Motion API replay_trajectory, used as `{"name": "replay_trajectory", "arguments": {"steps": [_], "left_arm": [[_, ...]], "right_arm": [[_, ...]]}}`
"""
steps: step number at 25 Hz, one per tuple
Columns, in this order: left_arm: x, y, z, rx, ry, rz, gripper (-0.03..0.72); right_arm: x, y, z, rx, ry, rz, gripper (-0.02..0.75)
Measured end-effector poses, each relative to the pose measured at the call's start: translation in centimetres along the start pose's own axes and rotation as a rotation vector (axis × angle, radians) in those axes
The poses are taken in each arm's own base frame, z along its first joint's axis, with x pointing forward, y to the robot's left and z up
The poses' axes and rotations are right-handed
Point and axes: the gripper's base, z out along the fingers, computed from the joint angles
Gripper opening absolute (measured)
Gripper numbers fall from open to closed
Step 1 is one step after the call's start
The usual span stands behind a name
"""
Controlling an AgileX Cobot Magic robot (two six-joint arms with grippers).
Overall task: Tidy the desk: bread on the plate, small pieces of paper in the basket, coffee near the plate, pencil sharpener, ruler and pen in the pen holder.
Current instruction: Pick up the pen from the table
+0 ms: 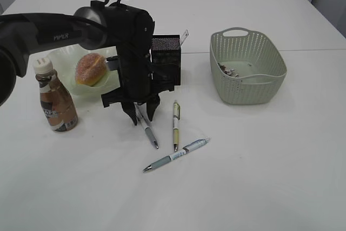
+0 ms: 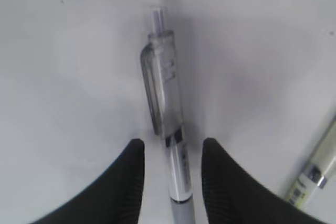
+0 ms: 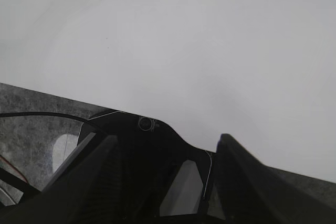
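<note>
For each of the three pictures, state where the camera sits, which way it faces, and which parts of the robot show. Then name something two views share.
Exterior view: in front of the desk, looking down at a slant; shows the left arm and left gripper over three pens.
Left wrist view: on the left arm, facing down; both jaws stand open astride a clear-topped pen.
Right wrist view: on the right arm above the desk's near edge, facing down at a slant; shows the right gripper, open and holding nothing.
Shared: the clear-topped pen appears in the exterior and left wrist views.
</note>
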Motion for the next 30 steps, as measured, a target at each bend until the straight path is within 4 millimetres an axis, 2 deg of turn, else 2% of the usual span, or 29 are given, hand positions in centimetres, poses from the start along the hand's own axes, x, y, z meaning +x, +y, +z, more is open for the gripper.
{"name": "replay_trajectory", "arguments": {"steps": [10,15,20,23,27,30], "left_arm": [[0.3,-0.3,0.1,0.01,0.007,0.001,0.262],[0.3,-0.2,1.1,-0.008,0.02,0.001,0.262],[0.3,-0.2,1.1,-0.008,0.021,0.021,0.256],[0.4,-0.2,1.1,-0.009,0.022,0.043,0.21],[0.4,-0.2,1.1,-0.009,0.022,0.084,0.085],[0.3,-0.2,1.1,-0.007,0.021,0.131,0.066]], "right_arm": [[0.0,0.0,0.0,0.0,0.0,0.0,0.449],[0.0,0.0,0.0,0.0,0.0,0.0,0.449],[0.0,0.0,0.0,0.0,0.0,0.0,0.449],[0.0,0.0,0.0,0.0,0.0,0.0,0.449],[0.0,0.0,0.0,0.002,0.0,-0.001,0.448],[0.0,0.0,0.0,0.002,0.0,-0.001,0.449]]}}
